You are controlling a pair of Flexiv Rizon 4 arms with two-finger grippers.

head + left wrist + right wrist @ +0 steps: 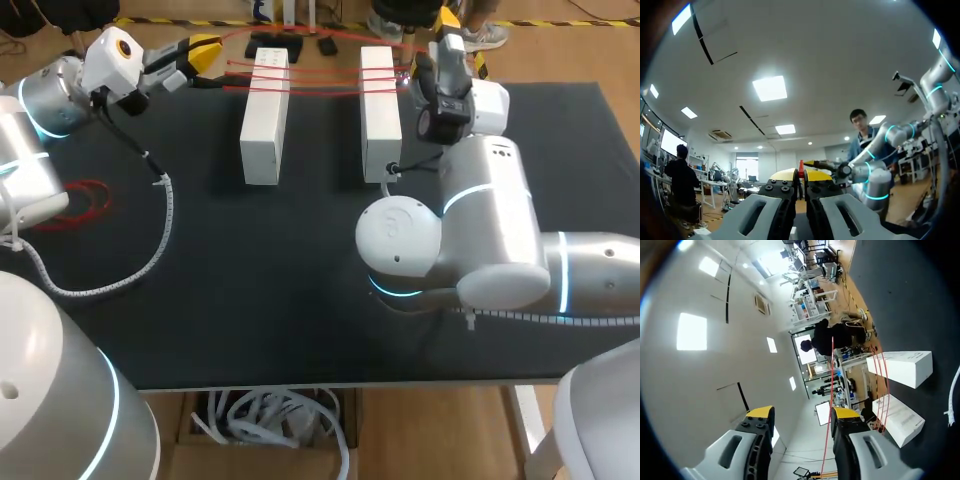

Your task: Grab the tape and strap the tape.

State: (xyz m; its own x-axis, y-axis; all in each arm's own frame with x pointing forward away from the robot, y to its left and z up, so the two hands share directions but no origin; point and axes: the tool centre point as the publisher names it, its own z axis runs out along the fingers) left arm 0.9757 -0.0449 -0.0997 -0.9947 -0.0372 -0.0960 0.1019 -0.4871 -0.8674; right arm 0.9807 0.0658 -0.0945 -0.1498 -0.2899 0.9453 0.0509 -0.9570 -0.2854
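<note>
- My left gripper hangs over the far edge of the table, pointing towards my other arm.
- In its own wrist view my left gripper has its fingers drawn nearly together. A bit of red tape is pinched between the yellow tips.
- From that pinch the tape runs away from the left gripper in a single red strand. Other, separate strands cross the tops of two white blocks, the near block just ahead of the left fingers and the far block close to my right gripper.
- The strands look taut and roughly side by side over both blocks.
- My right gripper stands wide open, its two yellow tips well apart.
- One thin red strand passes between the right fingers, close along the inner face of one finger and clear of the other. I cannot tell whether it touches that finger.
- Ahead of the right gripper and off to one side, both blocks lie on the dark table, with red strands crossing them.
- Back beside my left arm's base, well behind its gripper, a loose red coil lies on the table.
</note>
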